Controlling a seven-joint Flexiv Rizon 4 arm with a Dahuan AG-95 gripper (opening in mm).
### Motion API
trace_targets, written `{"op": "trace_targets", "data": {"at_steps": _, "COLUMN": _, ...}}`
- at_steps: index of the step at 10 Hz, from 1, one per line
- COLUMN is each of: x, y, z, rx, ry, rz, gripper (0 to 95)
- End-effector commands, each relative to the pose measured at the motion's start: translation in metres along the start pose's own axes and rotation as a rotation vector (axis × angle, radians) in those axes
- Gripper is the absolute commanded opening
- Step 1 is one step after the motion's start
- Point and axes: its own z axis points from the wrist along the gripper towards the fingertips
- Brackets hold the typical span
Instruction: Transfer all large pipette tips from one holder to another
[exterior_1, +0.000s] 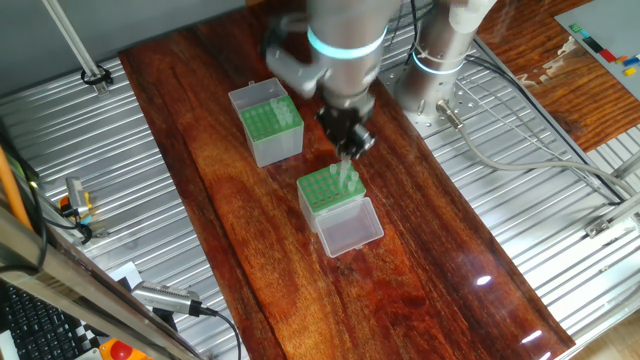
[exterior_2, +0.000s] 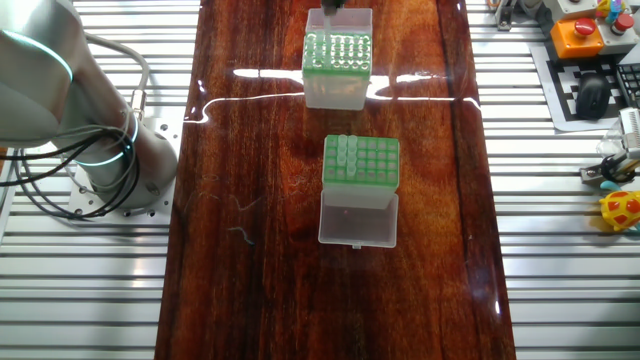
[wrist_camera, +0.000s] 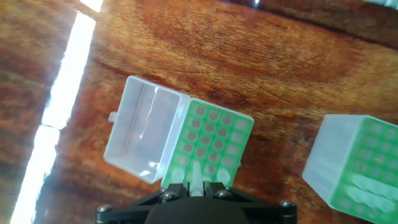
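Seemingly my claw (wrist_camera: 196, 188) pinches one upright large pipette tip (wrist_camera: 196, 174) (over the clear-sided holder (wrist_camera: 211, 134)); the grey-sided box (wrist_camera: 354, 168) lies beside it, further along the worktop (exterior_2: 250, 250).

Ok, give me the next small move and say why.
Probably lower straight down. The pincer appears to hold a pipette tip just over the open-lidded box, which has tips along one edge and many empty holes. Seating it in a free hole seems next.
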Motion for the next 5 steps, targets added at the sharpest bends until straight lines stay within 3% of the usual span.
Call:
{"op": "trace_targets", "data": {"at_steps": 1, "x": 0.009, "y": 0.007, "z": -0.034, "rx": 0.002, "ry": -0.008, "rz": -0.025, "gripper": 0.0}}
{"op": "trace_targets", "data": {"at_steps": 3, "x": 0.009, "y": 0.006, "z": -0.063, "rx": 0.003, "ry": 0.001, "rz": -0.03, "gripper": 0.0}}
{"op": "trace_targets", "data": {"at_steps": 5, "x": 0.005, "y": 0.008, "z": -0.063, "rx": 0.006, "ry": 0.001, "rz": -0.032, "gripper": 0.0}}
